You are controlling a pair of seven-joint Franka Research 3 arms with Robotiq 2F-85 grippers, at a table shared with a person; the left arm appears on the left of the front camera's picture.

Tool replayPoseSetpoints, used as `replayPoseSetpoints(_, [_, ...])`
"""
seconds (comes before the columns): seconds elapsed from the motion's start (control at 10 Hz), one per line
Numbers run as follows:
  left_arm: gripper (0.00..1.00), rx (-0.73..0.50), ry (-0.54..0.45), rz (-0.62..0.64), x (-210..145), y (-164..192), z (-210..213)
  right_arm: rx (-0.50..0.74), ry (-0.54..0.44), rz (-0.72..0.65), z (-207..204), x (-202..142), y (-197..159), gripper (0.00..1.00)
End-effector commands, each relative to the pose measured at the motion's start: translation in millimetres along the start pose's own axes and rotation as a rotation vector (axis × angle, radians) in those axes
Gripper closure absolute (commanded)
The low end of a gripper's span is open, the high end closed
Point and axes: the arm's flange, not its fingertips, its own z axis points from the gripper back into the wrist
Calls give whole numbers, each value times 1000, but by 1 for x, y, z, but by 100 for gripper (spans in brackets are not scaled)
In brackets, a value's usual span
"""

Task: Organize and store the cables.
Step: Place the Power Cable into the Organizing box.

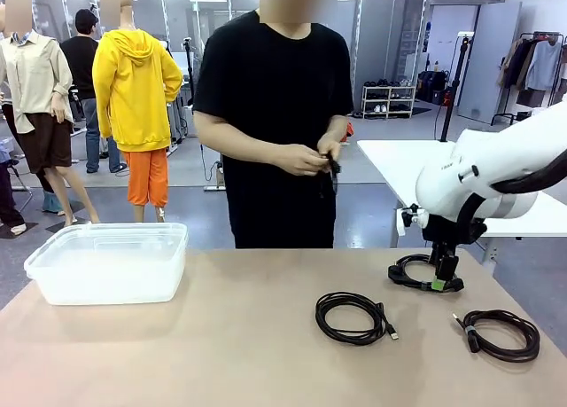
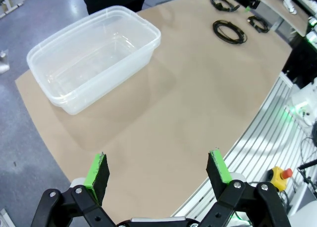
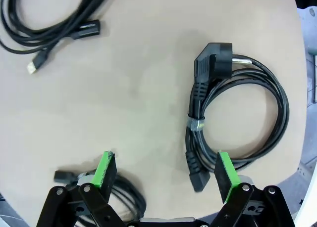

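A pick-up looks in hand: the right gripper [image 3: 165, 170], jaws spread and empty, hangs over a coiled cable [image 3: 197, 138] whose connector end lies between its fingertips — next it should lower, clamp there, then carry toward the tub [image 1: 106, 287] far to its left.

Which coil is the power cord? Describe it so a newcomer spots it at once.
Start at the tan table, straight below the right gripper. The power cord lies coiled just beyond one green pad. Unlike the USB cable farther off and the small-plugged coil by the other pad, it has a chunky angled wall plug and a pale tie round its loops.
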Motion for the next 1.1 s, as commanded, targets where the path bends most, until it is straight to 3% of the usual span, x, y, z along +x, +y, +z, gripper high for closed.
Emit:
replayPoseSetpoints(0.0, [0,-15,-8,-13,0,0,1,-14,-24,23,-9,1,-12,0])
replayPoseSetpoints(0.8, [0,-15,-8,-13,0,0,1,30,3,40,-51,6,-54,0])
replayPoseSetpoints(1.0, [0,-15,-8,-13,0,0,1,59,6,41,-54,6,-56,36])
